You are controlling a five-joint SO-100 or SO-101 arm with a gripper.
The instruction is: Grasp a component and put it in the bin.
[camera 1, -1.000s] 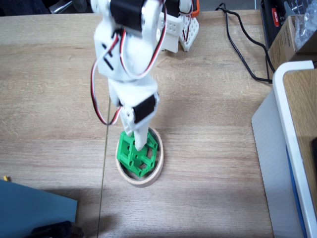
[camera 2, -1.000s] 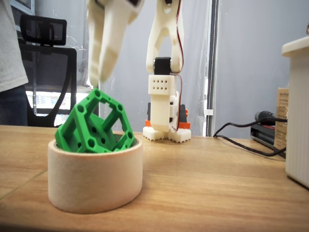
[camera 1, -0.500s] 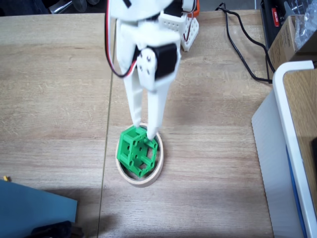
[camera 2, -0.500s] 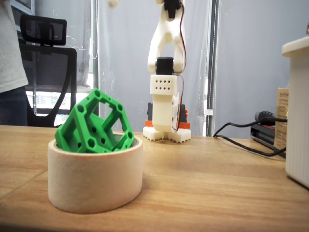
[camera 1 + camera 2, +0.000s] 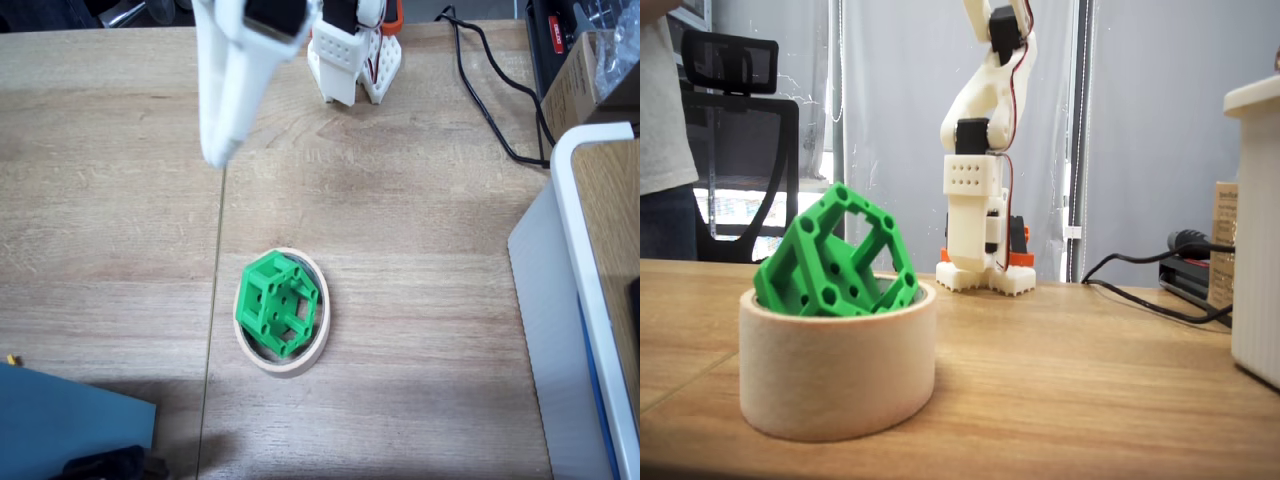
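Your green component (image 5: 279,316) sits tilted inside the tape-ring bin (image 5: 318,338) near the surface's (image 5: 420,250) front edge; your fingers (image 5: 216,153) hang together, empty, well apart.

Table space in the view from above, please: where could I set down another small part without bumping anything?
Bare wood lies left of the tape ring holding the green block, and between it and the white box. The far edge is crowded: arm base, black cable.
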